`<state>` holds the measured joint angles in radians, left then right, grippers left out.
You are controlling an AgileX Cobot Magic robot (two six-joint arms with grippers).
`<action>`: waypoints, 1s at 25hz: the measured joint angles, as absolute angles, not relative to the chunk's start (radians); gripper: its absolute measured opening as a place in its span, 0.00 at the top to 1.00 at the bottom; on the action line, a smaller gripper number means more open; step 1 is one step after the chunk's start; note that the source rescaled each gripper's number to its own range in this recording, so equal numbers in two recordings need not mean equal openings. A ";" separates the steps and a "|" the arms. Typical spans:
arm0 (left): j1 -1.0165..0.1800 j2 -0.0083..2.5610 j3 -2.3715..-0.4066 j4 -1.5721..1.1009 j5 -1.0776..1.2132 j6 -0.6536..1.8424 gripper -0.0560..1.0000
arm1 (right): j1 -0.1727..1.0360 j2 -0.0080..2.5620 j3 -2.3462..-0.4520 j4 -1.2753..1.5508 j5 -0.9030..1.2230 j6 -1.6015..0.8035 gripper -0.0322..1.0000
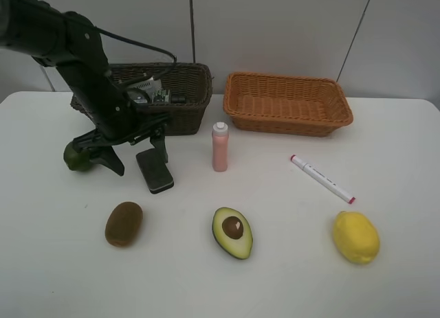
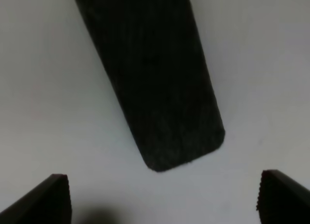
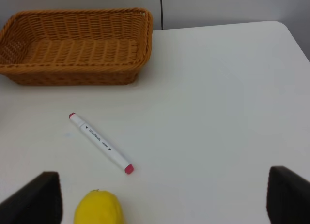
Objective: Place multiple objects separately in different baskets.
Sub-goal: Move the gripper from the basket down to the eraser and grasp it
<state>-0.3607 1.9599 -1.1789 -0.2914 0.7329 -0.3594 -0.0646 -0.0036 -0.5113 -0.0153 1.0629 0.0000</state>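
Baskets sit at the back of the white table (image 1: 289, 284), side by side, not touching: dark brown (image 1: 196, 98) on the left, tan (image 1: 289, 122) on the right in the high view. Other objects lie loose on the tabletop in front. Block (image 1: 155, 172) is flat before the dark brown one, with the pink bottle (image 1: 220, 148) upright just right of it. Marker (image 1: 322, 178) lies diagonal before the tan one. Lime (image 1: 77, 156) is near the left edge, partly behind the arm. Kiwi (image 1: 124, 223), avocado half (image 1: 232, 232) cut side up, and lemon (image 1: 355, 237) form a front row, well apart. Left claw (image 1: 137, 157) is spread wide over one end of the block, gripping nothing. Right claw (image 3: 164, 200) is spread wide too, holding nothing, above bare table near lemon and marker. Surface is plain matte white with rounded corners. Behind it are pale wall panels (image 1: 275, 29) with dark seams.
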 joint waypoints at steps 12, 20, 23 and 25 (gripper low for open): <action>-0.361 2.082 -1.230 -0.298 0.629 -0.438 0.00 | -0.065 -0.004 -0.511 -0.015 1.063 0.000 0.00; -0.361 2.131 -1.263 -0.299 0.593 -0.460 0.00 | -0.065 -0.004 -0.511 -0.015 1.063 0.000 0.00; -0.361 2.141 -1.273 -0.299 0.594 -0.464 0.00 | -0.065 -0.004 -0.511 -0.015 1.063 0.000 0.00; -0.361 2.143 -1.276 -0.299 0.596 -0.467 0.00 | -0.065 -0.004 -0.511 -0.015 1.063 0.000 0.00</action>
<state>-0.3607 2.1433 -1.2762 -0.2985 0.5960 -0.4666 -0.0646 -0.0036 -0.5113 -0.0153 1.0629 0.0000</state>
